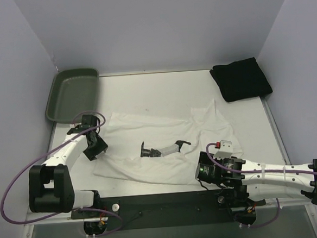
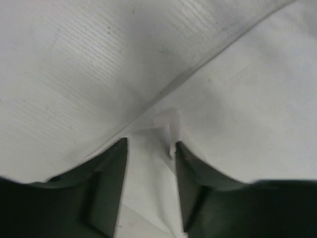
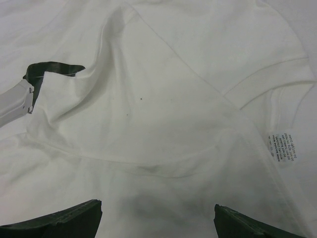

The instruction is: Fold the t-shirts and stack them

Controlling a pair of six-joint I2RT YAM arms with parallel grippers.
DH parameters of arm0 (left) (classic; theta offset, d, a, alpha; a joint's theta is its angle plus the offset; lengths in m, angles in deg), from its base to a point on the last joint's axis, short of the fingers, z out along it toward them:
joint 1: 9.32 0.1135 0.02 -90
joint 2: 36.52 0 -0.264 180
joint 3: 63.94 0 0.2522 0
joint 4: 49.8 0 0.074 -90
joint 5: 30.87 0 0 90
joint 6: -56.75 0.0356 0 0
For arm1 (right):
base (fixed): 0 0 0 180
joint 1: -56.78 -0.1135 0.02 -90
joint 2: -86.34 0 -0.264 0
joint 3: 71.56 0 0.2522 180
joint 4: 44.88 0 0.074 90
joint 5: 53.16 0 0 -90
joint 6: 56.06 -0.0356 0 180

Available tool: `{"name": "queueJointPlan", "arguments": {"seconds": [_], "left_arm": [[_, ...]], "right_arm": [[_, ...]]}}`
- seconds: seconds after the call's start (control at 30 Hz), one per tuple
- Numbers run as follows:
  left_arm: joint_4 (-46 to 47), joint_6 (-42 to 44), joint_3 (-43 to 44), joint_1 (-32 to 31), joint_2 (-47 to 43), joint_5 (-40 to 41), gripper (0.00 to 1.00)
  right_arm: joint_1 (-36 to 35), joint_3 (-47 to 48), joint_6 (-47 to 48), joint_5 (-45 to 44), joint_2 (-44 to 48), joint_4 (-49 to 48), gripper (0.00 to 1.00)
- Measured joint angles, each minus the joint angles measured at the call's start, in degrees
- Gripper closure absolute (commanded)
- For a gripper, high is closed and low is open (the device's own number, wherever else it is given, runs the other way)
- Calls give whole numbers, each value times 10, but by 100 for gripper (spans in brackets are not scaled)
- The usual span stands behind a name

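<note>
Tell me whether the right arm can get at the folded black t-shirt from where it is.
Probably yes. The black t-shirt lies in the far right corner, on that arm's side. Bare table leads to it, and the right gripper is open and empty above the white t-shirt.

Tray (image 1: 72, 95) sits at the table's (image 1: 162, 91) far-left corner, folded t-shirt (image 1: 240, 79) at the far-right corner. Spread t-shirt (image 1: 148, 128) lies mid-table, nearer than both. Left gripper (image 2: 150, 146) is at its left edge, right gripper (image 3: 157, 210) over its near-right part.
</note>
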Motion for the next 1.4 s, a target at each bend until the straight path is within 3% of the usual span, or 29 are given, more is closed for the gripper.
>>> {"name": "queueJointPlan", "arguments": {"seconds": [0.27, 0.4, 0.53, 0.7, 0.83, 1.07, 1.4], "left_arm": [[-23, 7, 0, 0, -76, -16, 28], [-33, 22, 19, 0, -137, -49, 27], [-15, 41, 63, -1, -143, -107, 27], [11, 54, 135, -7, -83, -150, 29], [32, 63, 185, -9, -11, -158, 30], [54, 66, 248, -8, 113, -162, 35], [78, 53, 289, 2, 229, -152, 39]], "right_arm": [[15, 19, 28, -23, -1, 4, 0], [106, 73, 98, -40, -15, -3, 0], [275, 120, 218, -5, -28, -65, 0], [484, 199, 339, 81, -96, -120, 0], [575, 279, 399, 139, -194, -158, 0], [638, 404, 457, 226, -365, -193, 1], [661, 504, 497, 310, -501, -213, 2]]}}
